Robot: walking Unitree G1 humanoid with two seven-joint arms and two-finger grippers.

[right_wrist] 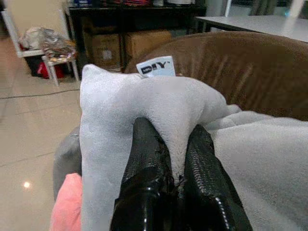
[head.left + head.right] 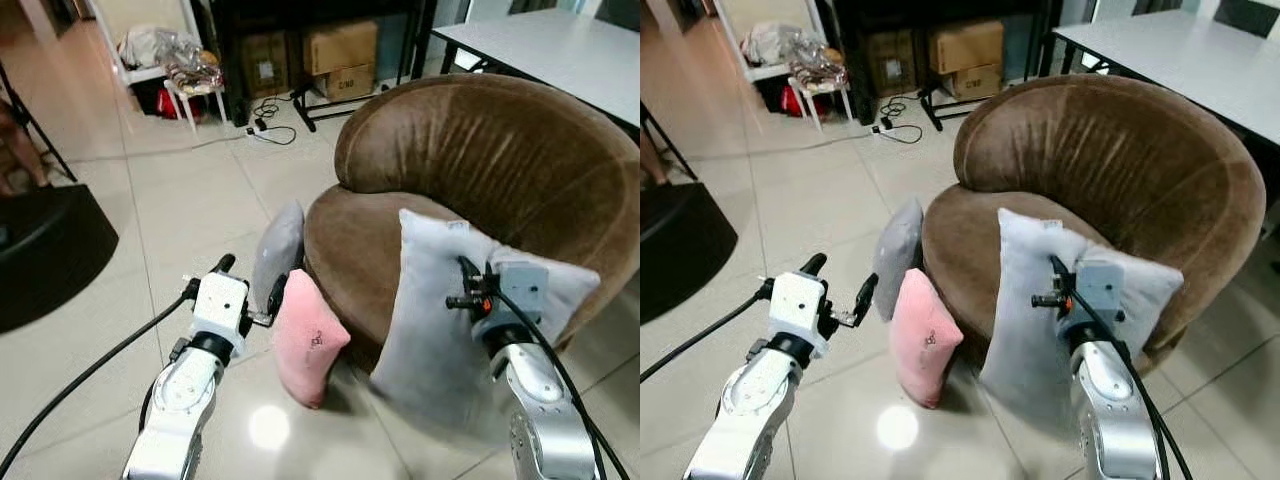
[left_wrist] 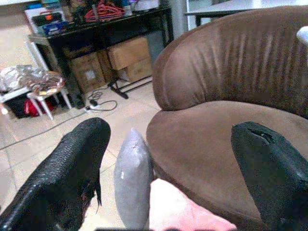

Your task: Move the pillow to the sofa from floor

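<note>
Pillow, large, pale grey, soft fabric: held up off the tiled floor in front of the sofa's near right side, the middle of its top edge bunched between the fingers of the right gripper, which are pinched tight on the cloth. A white label with dark lettering stands up from the pillow's top edge. Its lower part hangs before the seat front; whether it touches the floor cannot be told.

Sofa, round, brown velvet-like tub shape with curved back: stands right of centre, with nothing resting on the seat cushion.

Pillow, small, pink: upright on the floor, leaning against the sofa's near left front, just left of the held grey one.

Pillow, narrow, darker grey: upright on the floor, leaning against the sofa's left side, just beyond the pink one.

Left gripper: raised over the floor just left of the pink pillow, fingers spread wide apart with nothing between them, pointing toward the sofa.

Black rounded object: on the floor at the far left edge.

Grey table top: far right, behind the sofa.

Cardboard boxes: under a dark shelf at the far wall, with cables on the floor before them.

White stool with bundled bags: far left of the boxes.
</note>
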